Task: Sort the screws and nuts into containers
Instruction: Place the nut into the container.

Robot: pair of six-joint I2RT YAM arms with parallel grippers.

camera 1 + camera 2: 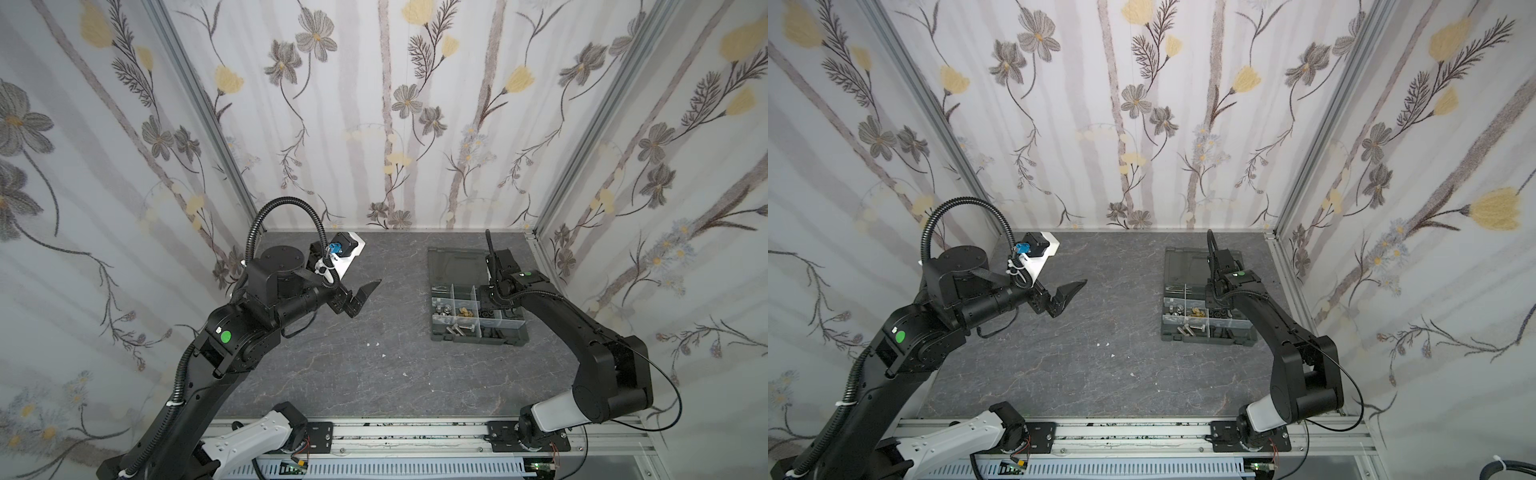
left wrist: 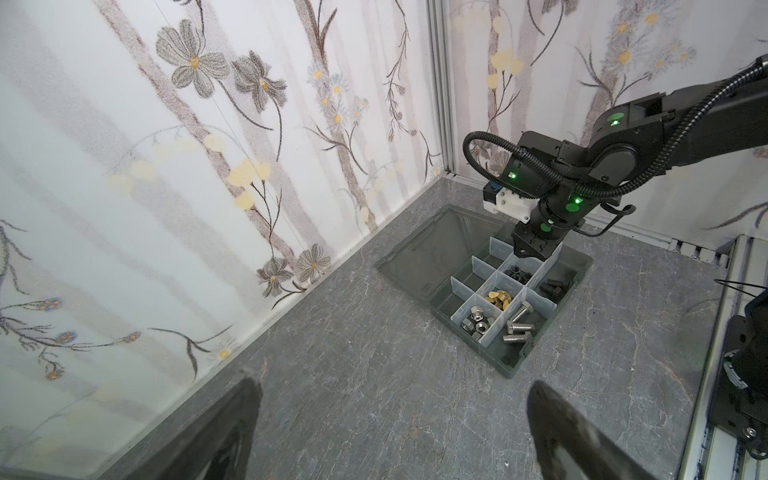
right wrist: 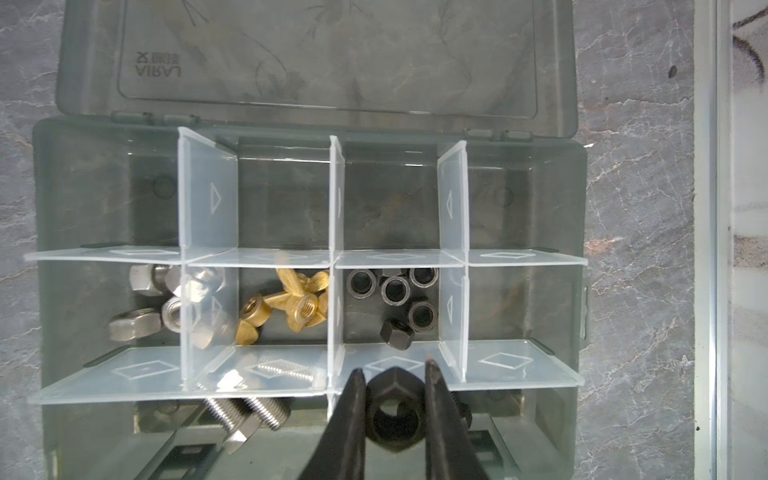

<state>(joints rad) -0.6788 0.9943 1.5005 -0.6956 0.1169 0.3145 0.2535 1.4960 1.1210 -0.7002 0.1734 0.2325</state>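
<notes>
The right gripper (image 3: 395, 368) hangs low over the open organizer box (image 3: 519, 199), its jaws pinched on a black nut (image 3: 395, 415) just above a clear divider (image 3: 498, 365), next to the compartment that holds the other black nuts (image 3: 399, 291). In that same middle row of 3 lie brass wing nuts (image 3: 291, 303) and silver nuts (image 3: 153, 303), and silver screws (image 3: 249, 411) sit in the near row. The left gripper (image 1: 363, 297) hovers above the worktop (image 1: 374, 374), well apart from the box, with its jaws spread wide.
</notes>
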